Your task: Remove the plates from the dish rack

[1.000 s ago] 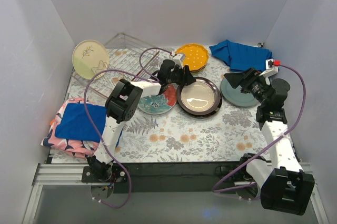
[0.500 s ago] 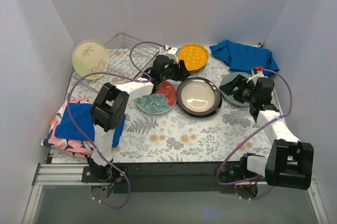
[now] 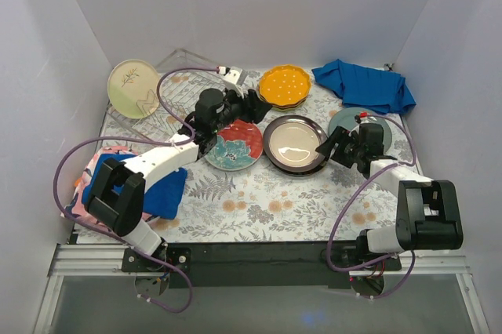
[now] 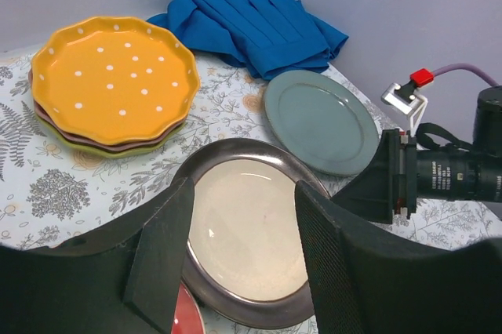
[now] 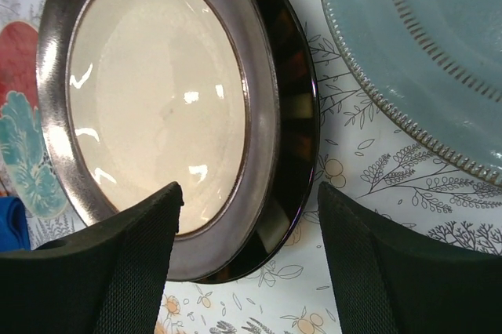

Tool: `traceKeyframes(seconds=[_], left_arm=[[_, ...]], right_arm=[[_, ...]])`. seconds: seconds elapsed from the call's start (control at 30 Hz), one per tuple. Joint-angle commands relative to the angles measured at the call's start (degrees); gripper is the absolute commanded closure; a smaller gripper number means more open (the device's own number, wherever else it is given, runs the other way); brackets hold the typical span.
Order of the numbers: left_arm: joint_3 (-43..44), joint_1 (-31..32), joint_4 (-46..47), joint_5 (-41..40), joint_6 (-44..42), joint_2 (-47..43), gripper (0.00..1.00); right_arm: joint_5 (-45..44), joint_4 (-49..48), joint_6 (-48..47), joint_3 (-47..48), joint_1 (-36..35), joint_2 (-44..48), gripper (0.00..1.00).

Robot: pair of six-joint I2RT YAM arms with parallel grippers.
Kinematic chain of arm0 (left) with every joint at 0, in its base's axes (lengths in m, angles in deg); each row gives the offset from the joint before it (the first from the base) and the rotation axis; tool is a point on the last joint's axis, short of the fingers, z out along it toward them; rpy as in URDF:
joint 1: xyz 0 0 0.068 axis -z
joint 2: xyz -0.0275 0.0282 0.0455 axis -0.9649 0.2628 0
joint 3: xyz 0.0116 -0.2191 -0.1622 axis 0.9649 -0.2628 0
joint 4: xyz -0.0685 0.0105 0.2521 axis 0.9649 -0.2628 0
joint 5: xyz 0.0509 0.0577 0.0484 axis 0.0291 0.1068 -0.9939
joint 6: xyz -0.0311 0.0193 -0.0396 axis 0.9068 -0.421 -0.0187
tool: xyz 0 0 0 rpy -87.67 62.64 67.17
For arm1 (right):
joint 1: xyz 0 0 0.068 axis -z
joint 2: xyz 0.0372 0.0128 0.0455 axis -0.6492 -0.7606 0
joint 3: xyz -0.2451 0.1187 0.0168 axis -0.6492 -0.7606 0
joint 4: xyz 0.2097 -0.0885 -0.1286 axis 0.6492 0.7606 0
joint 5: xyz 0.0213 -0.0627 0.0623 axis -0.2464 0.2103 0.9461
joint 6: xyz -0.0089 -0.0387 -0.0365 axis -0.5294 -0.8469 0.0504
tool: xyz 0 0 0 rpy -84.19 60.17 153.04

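Floral-print tabletop (image 3: pixel 259 201): left gripper (image 4: pixel 243 193) and right gripper (image 5: pixel 249 193), both w/ fingers spread and empty, flank glossy dark-rimmed plate (image 3: pixel 296 144). Round cream sprig plate (image 3: pixel 135 87) stands in wire rack (image 3: pixel 176 87), back left.

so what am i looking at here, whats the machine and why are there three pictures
A left arm and a right arm, both robotic, are bolted at the near edge of the table; each ends in a two-finger gripper. The wide picture comes from a fixed camera above and behind them; the other two come from wrist cameras, so the dark shapes at the bottom are each arm's own fingers. On the table lie a floral plate, a dark-rimmed plate, a grey-teal plate, an orange dotted plate topping a stack, and a blue cloth. The wire dish rack holds a cream plate. The left gripper and right gripper are open by the dark-rimmed plate, holding nothing.
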Motion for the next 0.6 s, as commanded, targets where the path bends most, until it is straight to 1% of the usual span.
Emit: traceKeyframes(seconds=[0.0,0.17,0.33,0.57], left_arm=[[-1.8,0.1,0.2,0.9,-1.8,-4.8,0.47],[-6.0,0.2,3.0,1.1,-2.5,-7.8,0.47],[-5.9,0.1,2.0,0.9,-3.2,-8.3,0.47],[-6.2,0.1,1.8,0.3,-3.5,-9.3,0.47]], right_arm=[[-2.7,-2.6,-1.3,-0.2,-1.6,-2.2,0.27],[-4.8,-2.5,-1.5,-0.5,-1.7,-3.2,0.3],[-5.4,-2.6,-2.0,-0.6,-1.7,-3.3,0.36],[-5.5,-2.7,-2.2,-0.6,-1.8,-3.6,0.5]])
